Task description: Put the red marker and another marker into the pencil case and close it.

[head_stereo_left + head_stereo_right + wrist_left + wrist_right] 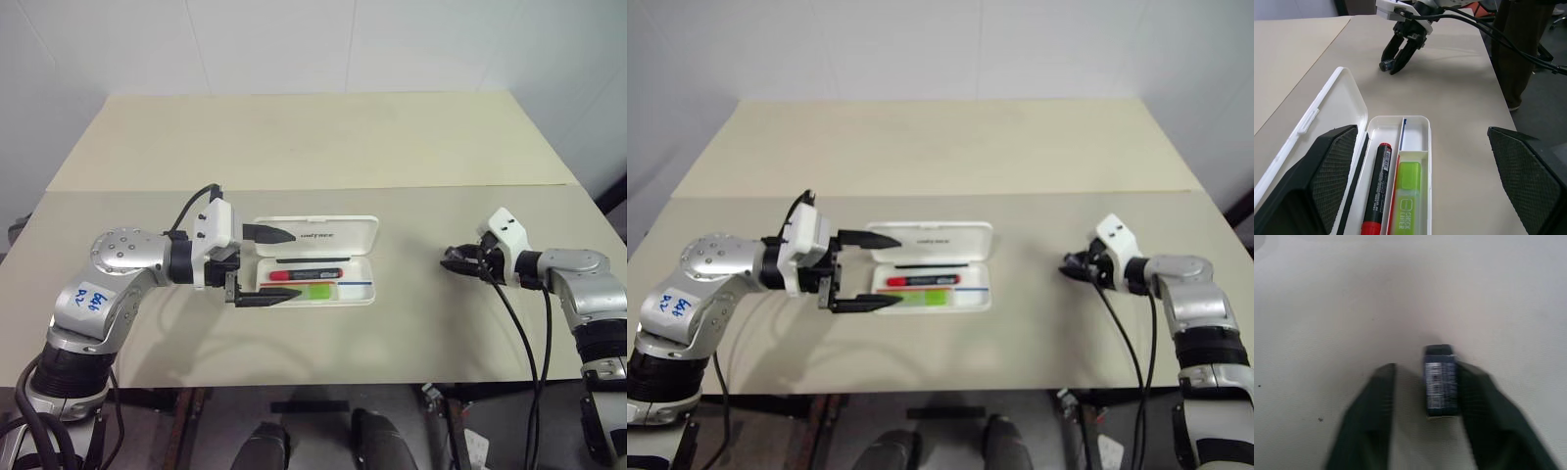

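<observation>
The open pencil case (315,262), both markers inside, sits between the spread left claw's (263,266) fingers; right claw (460,262) at 3 o'clock is open around a small dark thing (1440,381), hard to identify.

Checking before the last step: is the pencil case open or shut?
Open: the pencil case has its lid folded back flat, with the red marker and the green marker visible inside.

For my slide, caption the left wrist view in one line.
Open pencil case holding the red marker and green marker, framed by the open left gripper; right gripper beyond.
</observation>
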You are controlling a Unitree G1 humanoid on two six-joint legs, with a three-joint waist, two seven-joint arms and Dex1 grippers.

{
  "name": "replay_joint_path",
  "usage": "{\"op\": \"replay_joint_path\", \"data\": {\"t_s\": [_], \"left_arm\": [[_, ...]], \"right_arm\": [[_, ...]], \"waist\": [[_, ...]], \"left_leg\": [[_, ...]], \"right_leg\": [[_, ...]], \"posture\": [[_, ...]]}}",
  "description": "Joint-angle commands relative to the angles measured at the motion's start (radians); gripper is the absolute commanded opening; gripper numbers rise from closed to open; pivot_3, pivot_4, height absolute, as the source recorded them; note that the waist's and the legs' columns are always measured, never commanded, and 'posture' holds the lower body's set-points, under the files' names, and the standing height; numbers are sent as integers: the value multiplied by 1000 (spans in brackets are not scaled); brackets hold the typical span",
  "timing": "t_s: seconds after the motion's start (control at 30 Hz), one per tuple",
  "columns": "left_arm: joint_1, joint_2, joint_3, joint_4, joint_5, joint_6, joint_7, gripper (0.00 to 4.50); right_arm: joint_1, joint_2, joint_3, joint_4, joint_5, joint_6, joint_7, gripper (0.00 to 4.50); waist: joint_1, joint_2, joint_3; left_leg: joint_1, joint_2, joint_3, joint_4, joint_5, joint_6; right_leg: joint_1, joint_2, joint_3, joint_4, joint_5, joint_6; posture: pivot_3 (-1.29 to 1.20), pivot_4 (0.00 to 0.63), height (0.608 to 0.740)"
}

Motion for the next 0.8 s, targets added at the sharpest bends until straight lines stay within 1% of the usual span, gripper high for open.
{"op": "replay_joint_path", "data": {"t_s": [0.03, 0.2, 0.33, 0.53, 0.6, 0.8], "left_arm": [[-7, 14, 27, -8, -1, -17, 0, 4500], [-3, 23, 31, -11, 2, -15, 5, 4500], [7, 56, 57, -36, -14, 4, 1, 4500], [57, 87, 96, -64, -22, 13, 13, 4500], [62, 87, 101, -67, -22, 15, 19, 4500], [72, 84, 111, -60, -9, -4, 30, 4500]], "right_arm": [[-8, -1, -12, 7, -8, 2, 1, 441], [-10, 15, -4, -9, -12, 7, -5, 394], [-4, 52, 13, -45, -6, 22, -4, 394], [-30, 97, 36, -64, -16, 21, 6, 394], [-48, 106, 34, -58, -20, 14, 6, 394], [-92, 141, 23, -111, 7, 1, 42, 394]], "waist": [[-1, 0, 0], [-2, 0, 0], [-8, 0, 0], [-34, 0, 0], [-37, 0, 0], [-28, 0, 0]], "left_leg": [[0, 0, 0, 0, 0, 0], [0, 0, 0, 1, 0, 0], [1, 0, 0, 0, 0, 0], [2, 2, 1, -1, 0, 0], [2, 3, 2, -2, 0, 0], [2, 4, 2, -2, 1, -1]], "right_leg": [[0, 0, 0, 0, 0, 0], [0, 0, 0, 1, 0, 0], [0, 0, 0, 1, 0, 0], [0, 1, 1, 1, 0, 0], [0, 2, 2, 5, 0, 0], [-1, 3, 2, 6, 0, -1]], "posture": [[0, 150, 740], [0, 150, 740], [0, 150, 740], [0, 150, 740], [0, 150, 740], [0, 150, 740]]}}
